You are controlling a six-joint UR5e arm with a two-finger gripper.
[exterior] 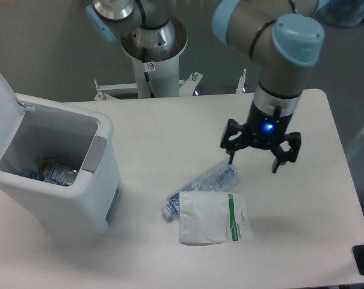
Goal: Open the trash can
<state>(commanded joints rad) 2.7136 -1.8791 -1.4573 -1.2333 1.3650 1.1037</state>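
White table [169,129] with rounded corners. On its left part stands the trash can [61,198], lid raised. Near the middle lies a clear plastic bottle [207,182], on its side, with a white pouch [213,218] bearing a green stripe overlapping its lower end

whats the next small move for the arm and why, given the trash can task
Probably none toward the bin: the trash can already stands open, its lid swung up at the left, with a bottle visible inside. The gripper is open and empty over the table, above the crushed bottle and white pouch. I'd lift it slightly and hold clear.
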